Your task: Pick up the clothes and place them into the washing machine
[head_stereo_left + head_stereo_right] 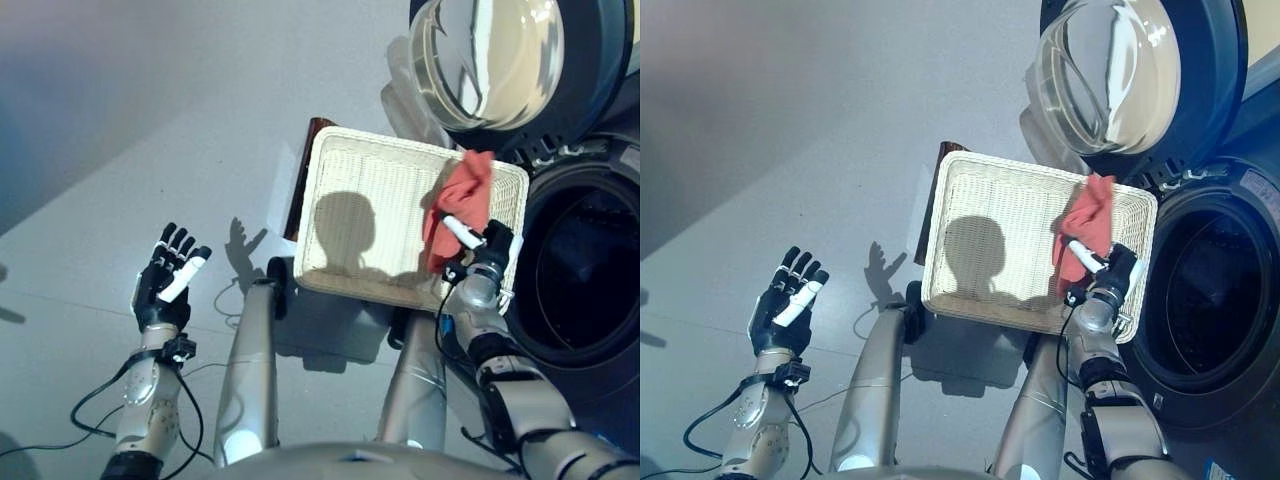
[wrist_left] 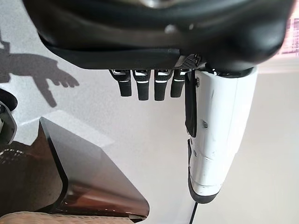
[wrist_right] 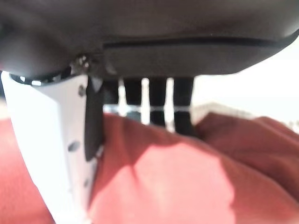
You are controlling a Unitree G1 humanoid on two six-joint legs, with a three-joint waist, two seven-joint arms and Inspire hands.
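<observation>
A red cloth (image 1: 465, 200) is held up by my right hand above the right end of the shallow wicker basket (image 1: 325, 190). My right hand (image 1: 482, 255) is at that end of the basket. In the right wrist view its white-covered thumb (image 3: 51, 154) and its fingers (image 3: 158, 105) pinch the red cloth (image 3: 187, 186) between them. My left hand (image 1: 165, 280) is held out over the floor at the lower left, open and empty, fingers straight (image 2: 145, 86).
The basket rests on a low dark brown box (image 1: 300, 180), which also shows in the left wrist view (image 2: 84, 172). The washing machine's dark drum opening (image 1: 590, 280) is just right of the basket. Its round glass door (image 1: 490, 60) stands open above. Grey floor lies to the left.
</observation>
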